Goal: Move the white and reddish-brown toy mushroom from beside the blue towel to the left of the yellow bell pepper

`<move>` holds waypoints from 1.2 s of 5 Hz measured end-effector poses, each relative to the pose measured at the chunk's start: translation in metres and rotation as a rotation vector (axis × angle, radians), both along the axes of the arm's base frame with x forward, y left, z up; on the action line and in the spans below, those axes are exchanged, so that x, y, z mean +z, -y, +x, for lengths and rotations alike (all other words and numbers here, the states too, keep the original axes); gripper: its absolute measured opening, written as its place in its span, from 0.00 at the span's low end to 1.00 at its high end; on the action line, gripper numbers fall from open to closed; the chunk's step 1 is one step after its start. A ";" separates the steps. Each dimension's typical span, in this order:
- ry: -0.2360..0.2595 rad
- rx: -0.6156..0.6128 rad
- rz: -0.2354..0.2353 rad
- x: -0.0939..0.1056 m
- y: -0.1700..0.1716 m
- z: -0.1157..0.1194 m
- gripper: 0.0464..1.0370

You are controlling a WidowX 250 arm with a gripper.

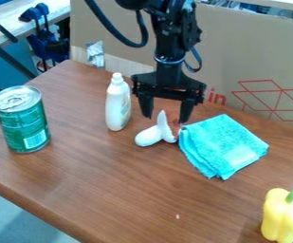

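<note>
Black arm (169, 50) hanging vert., claw (166, 118) spread apart, nr white obj. (150, 136) & turquoise cloth (219, 142)

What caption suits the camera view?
Open end effector near a white object, flanked by a white bottle and turquoise cloth.

Cardboard: the big brown sheet (237, 57) at the back has a bit of red lettering (217, 97), partly behind the arm tbh
Red line art: printed box-like outlines (275, 97) on that same cardboard, right of the letters
Green can: a pale barcode patch (35, 139) low on the side of the can (19, 118), digits too small to make out
White bottle: faint label on the bottle (117, 107), can't read it, sorry
</note>
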State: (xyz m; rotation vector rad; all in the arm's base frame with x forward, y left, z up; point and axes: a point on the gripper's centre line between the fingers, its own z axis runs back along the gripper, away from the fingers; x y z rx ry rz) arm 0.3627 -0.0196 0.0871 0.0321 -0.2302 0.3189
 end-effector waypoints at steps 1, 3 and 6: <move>-0.024 0.021 0.014 -0.006 -0.003 0.006 0.96; -0.037 0.080 0.048 -0.019 -0.009 0.014 0.96; -0.043 0.165 0.111 -0.030 -0.004 0.018 0.37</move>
